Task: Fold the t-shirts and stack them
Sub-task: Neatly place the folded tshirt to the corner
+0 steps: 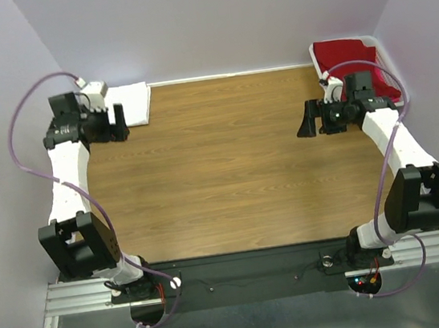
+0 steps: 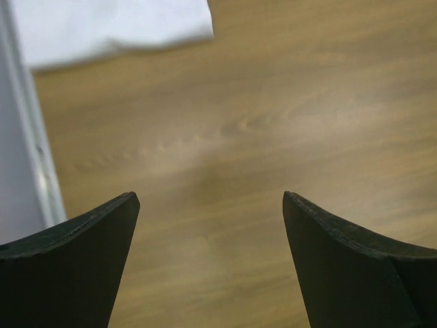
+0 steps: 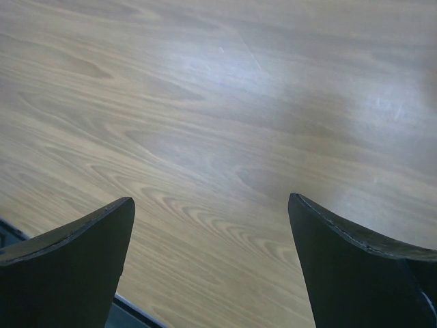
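A wooden-topped table (image 1: 222, 180) seen from above, with two robot arms mounted at its near edge. The task looks partly done. One plain white cotton t-shirt (image 1: 129, 103) lies folded into a neat flat rectangle in the far left corner of the table. A deep red t-shirt (image 1: 348, 54) sits bunched and unfolded inside a white plastic basket (image 1: 312, 53) in the far right corner, so it has yet to be folded and stacked. No pink shirt can be seen from any camera. It may be hidden under the red one, but that cannot be told. The left gripper (image 1: 120, 122) hangs just beside the white shirt with its jaws spread and nothing between them. Its wrist camera shows a corner of the white cloth (image 2: 109, 27) beyond the parted fingers (image 2: 82, 253). The right gripper (image 1: 308, 120) hovers over bare wood near the basket, its jaws also spread and empty. The middle of the table holds nothing. The basket wall is the one thing standing between the right gripper and the red shirt.
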### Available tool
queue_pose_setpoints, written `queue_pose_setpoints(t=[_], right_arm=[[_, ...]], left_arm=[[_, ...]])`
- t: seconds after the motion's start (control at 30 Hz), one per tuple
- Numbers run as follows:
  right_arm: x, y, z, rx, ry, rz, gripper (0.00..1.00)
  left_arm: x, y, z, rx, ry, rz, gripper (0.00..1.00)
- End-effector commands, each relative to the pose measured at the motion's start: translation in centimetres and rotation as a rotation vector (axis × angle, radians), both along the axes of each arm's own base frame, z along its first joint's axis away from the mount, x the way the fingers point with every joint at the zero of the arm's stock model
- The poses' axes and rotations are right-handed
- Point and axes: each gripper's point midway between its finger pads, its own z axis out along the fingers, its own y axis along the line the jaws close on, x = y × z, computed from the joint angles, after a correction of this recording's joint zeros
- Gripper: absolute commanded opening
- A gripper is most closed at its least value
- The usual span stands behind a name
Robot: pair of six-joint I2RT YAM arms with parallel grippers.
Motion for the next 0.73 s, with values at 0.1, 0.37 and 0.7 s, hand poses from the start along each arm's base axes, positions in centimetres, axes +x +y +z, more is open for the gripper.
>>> queue_pose_setpoints(t=[0.1,0.37,0.7], right_arm=[[-1.2,-1.6,-3.8,-0.081,0.065,-0.033,1.0],[-1.1,-2.2,-5.0,-0.11,0.07,-0.051,1.0],[-1.3,-2.1,-4.4,-0.107,0.052,-0.054,1.0]], left_arm=[[-3.5,-0.2,-7.6,0.037,0.098,-0.014,0.99],[-4.6,0.0,-10.9,0.06,0.131,-0.015,0.99],[-4.3,0.3,-9.8,0.116,0.081,-0.015,0.99]])
